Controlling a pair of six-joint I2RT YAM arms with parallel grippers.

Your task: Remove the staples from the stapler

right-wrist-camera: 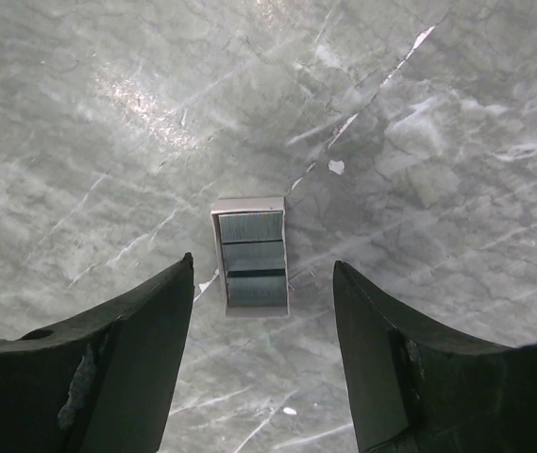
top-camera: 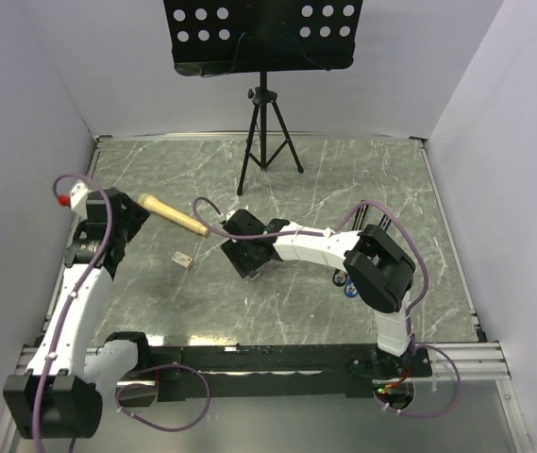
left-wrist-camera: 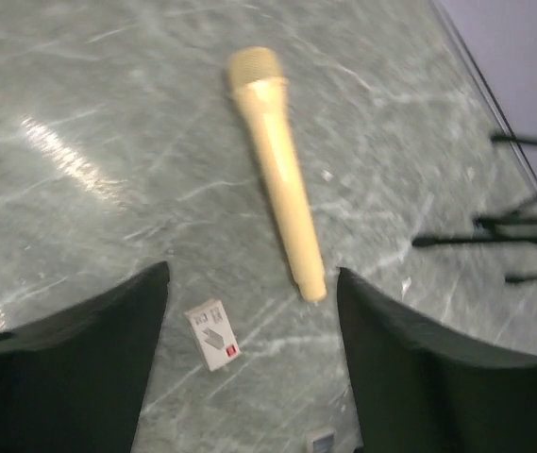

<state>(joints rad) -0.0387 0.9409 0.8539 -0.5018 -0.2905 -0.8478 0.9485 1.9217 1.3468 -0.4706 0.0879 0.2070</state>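
Over on the left, the left gripper (left-wrist-camera: pixel 254 276) is held above the worktop (left-wrist-camera: pixel 79 113), jaws spread wide and nothing between them. Just ahead of it a cream stick tool (left-wrist-camera: pixel 276 170) is seen lying flat, its long axis running away from the gripper. A small tan block (left-wrist-camera: pixel 213 333) is seen beside the tool's near end. Neither is wanted for this job.

On to the middle, where the right gripper (right-wrist-camera: pixel 261 264) is stretched out across the worktop, jaws parted and nothing gripped. Directly beneath it, framed by the two fingers, the staples (right-wrist-camera: pixel 251 260) are seen. They are grey strips laid in a small white-rimmed tray (right-wrist-camera: pixel 249 201), flat on the worktop and touched by neither finger. Their long axis is lined up with the fingers, running away from the wrist camera, so any closing would be made across the short width. The right arm is judged plainly the nearer one; the left is well apart.

The stapler cannot be made out in any view. It may be hidden under the right arm, but that cannot be told. Further right, a blue-tipped object (top-camera: pixel 348 286) is only half seen below the right forearm.
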